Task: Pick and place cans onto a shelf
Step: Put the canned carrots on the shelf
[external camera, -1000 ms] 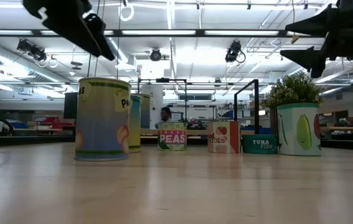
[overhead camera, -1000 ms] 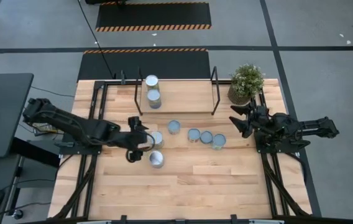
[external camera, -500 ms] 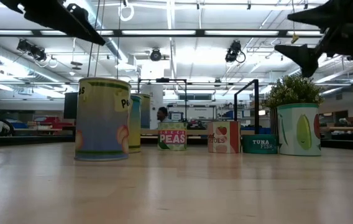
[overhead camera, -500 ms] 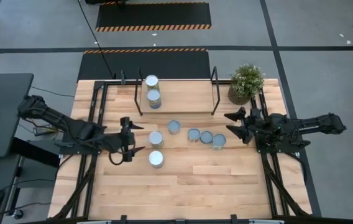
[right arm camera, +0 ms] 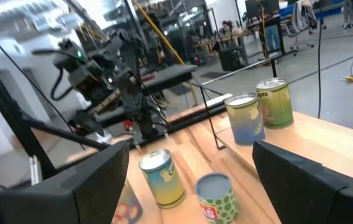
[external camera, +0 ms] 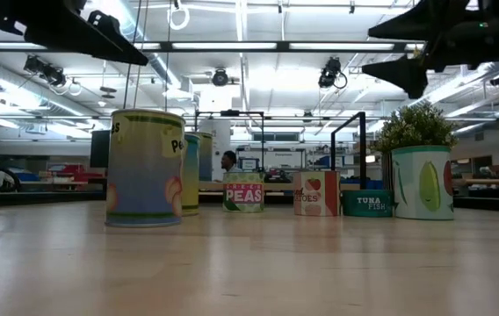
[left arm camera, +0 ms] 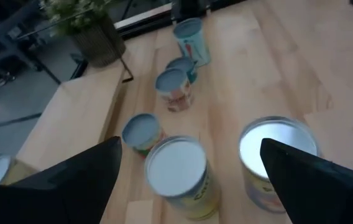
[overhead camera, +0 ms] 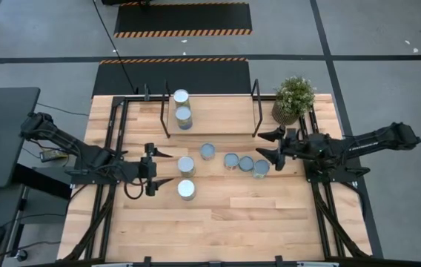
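The wooden table stood on grey floor. The left gripper gaped wide, two cans just ahead. The right gripper gaped wide near four cans; the shelf beyond held two.

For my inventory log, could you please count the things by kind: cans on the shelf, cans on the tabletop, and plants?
Cans on the shelf: 2
Cans on the tabletop: 6
Potted plant: 1
Total: 9

The left claw has drawn back from the two nearest cans, while the right claw has reached toward the row of cans.
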### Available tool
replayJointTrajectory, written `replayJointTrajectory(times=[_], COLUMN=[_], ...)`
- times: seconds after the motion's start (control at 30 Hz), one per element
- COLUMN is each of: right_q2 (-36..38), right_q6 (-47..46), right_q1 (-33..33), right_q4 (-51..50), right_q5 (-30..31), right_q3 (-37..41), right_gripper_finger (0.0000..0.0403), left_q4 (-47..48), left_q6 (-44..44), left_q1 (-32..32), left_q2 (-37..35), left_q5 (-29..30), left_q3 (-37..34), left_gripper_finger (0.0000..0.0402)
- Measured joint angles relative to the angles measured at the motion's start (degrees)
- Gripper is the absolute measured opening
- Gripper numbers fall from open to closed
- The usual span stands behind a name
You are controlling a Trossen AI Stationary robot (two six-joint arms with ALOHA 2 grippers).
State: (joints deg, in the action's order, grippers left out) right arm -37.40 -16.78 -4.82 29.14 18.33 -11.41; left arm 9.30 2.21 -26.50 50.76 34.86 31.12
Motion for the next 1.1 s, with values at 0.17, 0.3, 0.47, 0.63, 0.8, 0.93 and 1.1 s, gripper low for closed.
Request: replayJointTrajectory(times=[0.17, 0.3, 0.47, 0.63, 0.8, 0.93, 1.1], right_q2=[-8.46, -15.88, -24.69, -33.9, -43.1, -49.52, -56.51], right_q6=[0.91, 1.91, 3.9, 4.85, 5.38, 7.75, 10.64], right_q1=[-0.04, -0.55, -1.42, -2.16, -2.29, -2.21, -2.12], right_q4=[0.04, 1.47, 3.85, 3.81, 4.09, 4.93, 5.29], right_q5=[0.04, 0.04, 0.0, -0.05, -1.04, -1.92, -2.08], right_q3=[-4.8, -8.46, -13.18, -18.59, -24.69, -28.77, -33.38], right_gripper_finger=[0.0349, 0.0349, 0.0349, 0.0349, 0.0349, 0.0349, 0.0349], left_q4=[-3.74, -7.21, -6.94, -6.78, -8.36, -9.01, -10.22], left_q6=[0.92, -0.97, -7.69, -13.32, -15.98, -18.06, -18.57], left_q1=[0.0, 0.38, 1.33, 2.34, 4.92, 7.85, 10.62], left_q2=[-1.07, -2.6, -3.84, -3.68, -3.52, -3.52, -3.49], left_q5=[-3.99, -4.05, -3.98, -2.4, 0.74, 1.16, 0.95], left_q3=[-3.74, -7.3, -8.76, -11.15, -14.26, -16.8, -18.52], left_gripper_finger=[0.0389, 0.0389, 0.0389, 0.0389, 0.0389, 0.0389, 0.0389])
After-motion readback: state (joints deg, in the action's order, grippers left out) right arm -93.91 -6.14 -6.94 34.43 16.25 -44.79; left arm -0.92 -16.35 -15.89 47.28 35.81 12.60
